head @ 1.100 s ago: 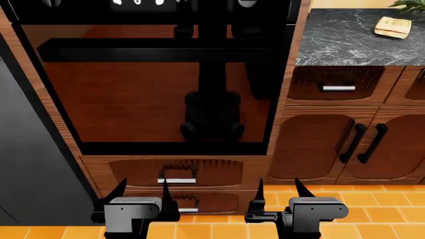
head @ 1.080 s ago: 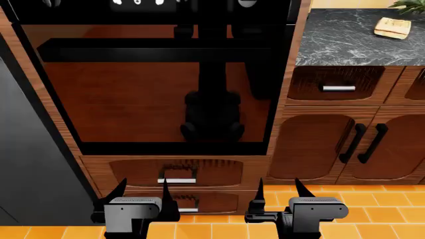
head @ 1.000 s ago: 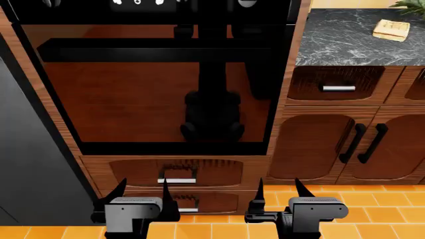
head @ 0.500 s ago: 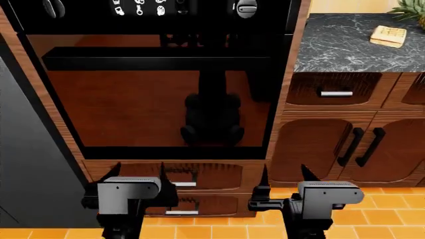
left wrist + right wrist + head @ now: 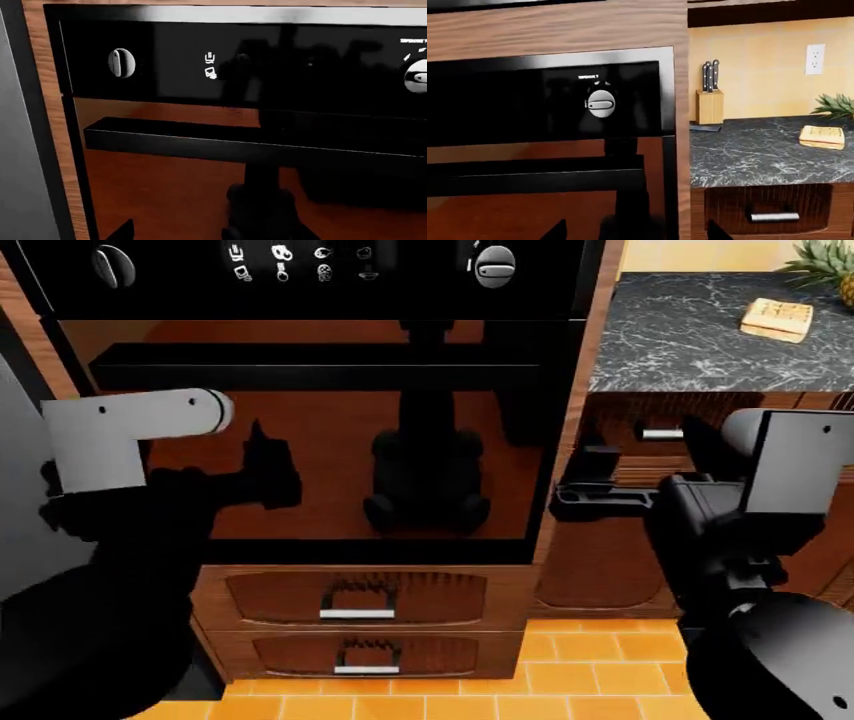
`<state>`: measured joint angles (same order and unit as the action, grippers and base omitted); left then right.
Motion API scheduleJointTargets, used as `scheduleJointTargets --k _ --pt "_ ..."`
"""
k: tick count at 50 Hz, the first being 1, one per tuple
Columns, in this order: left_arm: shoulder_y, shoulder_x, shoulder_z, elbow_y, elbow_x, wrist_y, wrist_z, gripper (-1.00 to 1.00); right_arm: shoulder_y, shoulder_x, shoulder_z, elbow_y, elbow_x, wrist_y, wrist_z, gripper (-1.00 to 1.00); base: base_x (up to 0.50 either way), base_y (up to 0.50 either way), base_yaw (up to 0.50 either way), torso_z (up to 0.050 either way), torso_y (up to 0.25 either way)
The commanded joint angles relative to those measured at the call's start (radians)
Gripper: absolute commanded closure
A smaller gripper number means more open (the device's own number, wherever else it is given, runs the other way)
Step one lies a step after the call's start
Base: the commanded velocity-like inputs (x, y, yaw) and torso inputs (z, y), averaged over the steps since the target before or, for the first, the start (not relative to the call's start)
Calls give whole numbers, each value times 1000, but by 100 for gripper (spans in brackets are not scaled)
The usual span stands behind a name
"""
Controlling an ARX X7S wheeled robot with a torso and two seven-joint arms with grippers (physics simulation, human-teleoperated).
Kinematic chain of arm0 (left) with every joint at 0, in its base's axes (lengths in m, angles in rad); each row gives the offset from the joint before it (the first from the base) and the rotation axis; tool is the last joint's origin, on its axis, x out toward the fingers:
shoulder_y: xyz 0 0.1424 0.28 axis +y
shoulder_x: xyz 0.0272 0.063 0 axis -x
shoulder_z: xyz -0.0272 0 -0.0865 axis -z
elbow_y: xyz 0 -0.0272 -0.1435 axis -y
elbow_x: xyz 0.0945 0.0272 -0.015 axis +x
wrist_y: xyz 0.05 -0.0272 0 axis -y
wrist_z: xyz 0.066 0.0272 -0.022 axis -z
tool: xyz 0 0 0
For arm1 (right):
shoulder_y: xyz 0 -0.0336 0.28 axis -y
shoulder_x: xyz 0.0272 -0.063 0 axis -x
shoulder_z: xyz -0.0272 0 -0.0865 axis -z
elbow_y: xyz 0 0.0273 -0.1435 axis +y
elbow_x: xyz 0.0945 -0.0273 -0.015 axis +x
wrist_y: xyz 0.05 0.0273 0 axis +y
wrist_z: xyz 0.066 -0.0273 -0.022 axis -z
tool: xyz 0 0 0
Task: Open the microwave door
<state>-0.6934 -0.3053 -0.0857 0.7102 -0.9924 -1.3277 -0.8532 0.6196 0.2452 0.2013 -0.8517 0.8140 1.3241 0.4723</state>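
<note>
Wood cabinetry frames a black built-in oven (image 5: 320, 420); left claw (image 5: 267, 465) at nine o'clock, right claw (image 5: 587, 490) at three, both apparently released, touching nothing.

Knife block (image 5: 710, 106) on marble counter (image 5: 754, 150) — pineapple (image 5: 835, 106) beyond sandwich (image 5: 822, 136).

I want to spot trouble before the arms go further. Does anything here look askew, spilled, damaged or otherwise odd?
Nothing stands out. The oven door sits flush and shut, its handle bar level, the drawers below closed. On the counter the knife block stands upright. No microwave is in view.
</note>
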Motion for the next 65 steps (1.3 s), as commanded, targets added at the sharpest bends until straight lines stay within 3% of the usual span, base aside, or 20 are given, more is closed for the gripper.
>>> scheduleJointTargets --k 1,13,30,65 --pt "-376 -312 150 -75 -1117 58 -711 -100 353 239 59 74 985 136 698 -100 0 0 0 50 0" --pt "-617 -456 338 -79 -1200 213 -703 -100 512 395 -63 106 1156 46 846 -100 0 0 0 50 0" --pt "-869 -620 440 -83 -1263 331 -694 -100 718 510 -173 186 1331 -105 945 -100 0 -104 0 45 9" --pt "-857 -730 445 -30 -1220 425 -636 -100 727 523 -206 168 1299 -140 915 -100 81 -335 0 0 0"
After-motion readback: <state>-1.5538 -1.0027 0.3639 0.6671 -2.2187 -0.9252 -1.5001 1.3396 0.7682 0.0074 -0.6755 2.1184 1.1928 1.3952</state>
